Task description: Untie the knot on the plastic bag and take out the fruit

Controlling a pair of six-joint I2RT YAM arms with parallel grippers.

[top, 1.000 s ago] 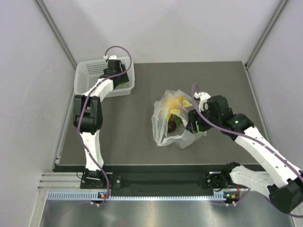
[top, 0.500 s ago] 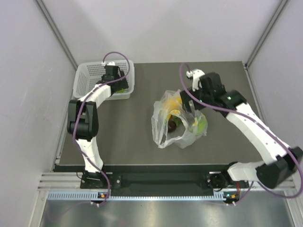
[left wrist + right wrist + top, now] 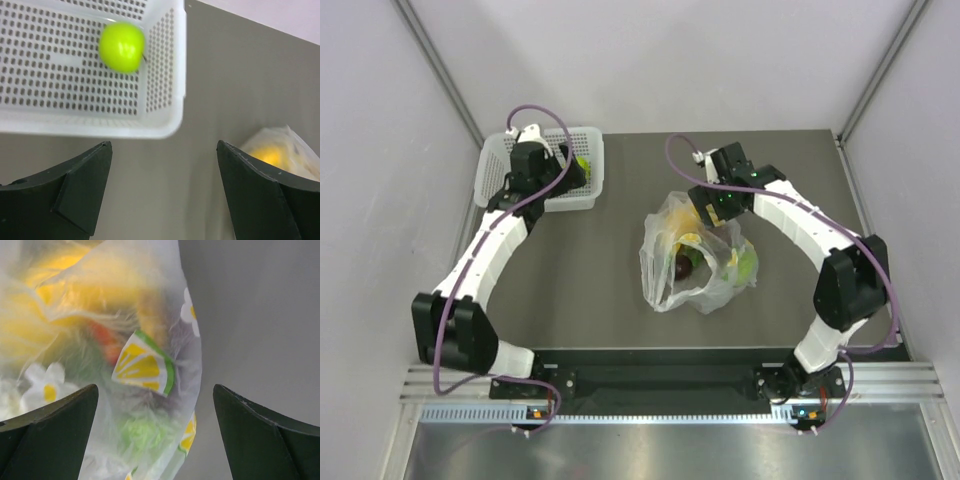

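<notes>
Plastic bag point(image 3: 667, 287) sits slumped mid-surface point(image 3: 580, 300). No tied knot discernible in any view, so I judge untying done and unloading underway. One green apple point(image 3: 121, 47) lies in the white basket point(image 3: 165, 75) at the far-left corner. Other fruit inside the bag: yellow bananas point(image 3: 682, 214), one dark round fruit, green fruit point(image 3: 746, 264); orange-red bits point(image 3: 102, 337) show thru the film in the right wrist view. Left jaws: wide open, empty, hovering just outside the basket's near wall w/ nothing betw. the fingers. Right jaws: wide open, empty, over the bag's far top; film lies below the gap, not pinched. Step in hand (judgement): right arm lining up the next pick. Next move needs entry thru the bag opening rather than onto the film, closing on one fruit only. Film is thin and crinkly and likely to lift w/ the fruit, so the left arm may have to pin the bag.
</notes>
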